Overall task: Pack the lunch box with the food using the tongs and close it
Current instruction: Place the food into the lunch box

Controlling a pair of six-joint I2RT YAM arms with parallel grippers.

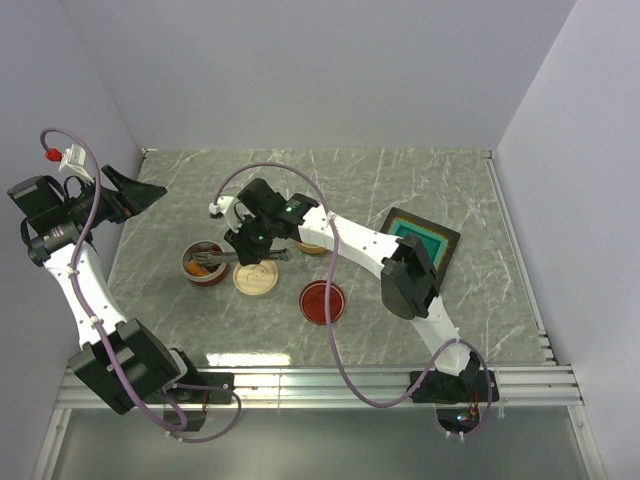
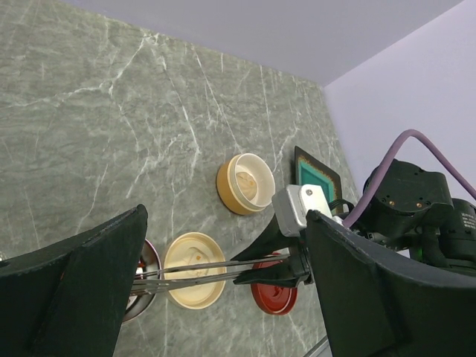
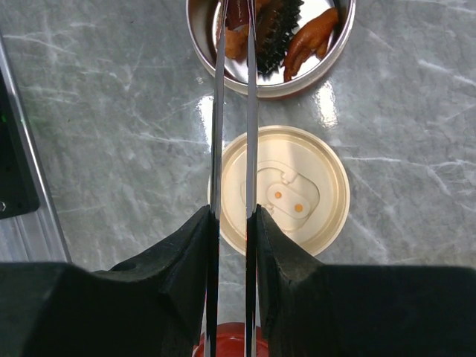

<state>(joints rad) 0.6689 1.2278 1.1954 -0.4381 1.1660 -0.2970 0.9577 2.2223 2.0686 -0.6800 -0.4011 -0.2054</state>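
My right gripper [image 3: 234, 216] [image 1: 258, 248] is shut on the silver tongs [image 3: 251, 111] [image 1: 225, 258] [image 2: 193, 271], squeezing their two arms close together. The tong tips reach left into a steel-lined red bowl [image 3: 271, 93] [image 1: 190, 272] [image 2: 149, 297] of the lunch box. They rest among orange and dark brown pieces of food [image 3: 312, 41] [image 1: 205, 262]. Whether a piece is pinched I cannot tell. A cream lid [image 3: 312, 193] [image 1: 256, 280] [image 2: 193, 249] lies under the tongs. My left gripper [image 1: 135, 195] [image 2: 227, 216] hangs open and empty, high at the far left.
An orange bowl [image 2: 230, 186] [image 1: 312, 247] with something tan inside stands behind the right wrist. A red lid [image 1: 322, 302] [image 2: 275, 297] lies in front, near the table's metal edge. A dark-framed teal tray [image 1: 422, 240] [image 2: 316, 175] lies at the right.
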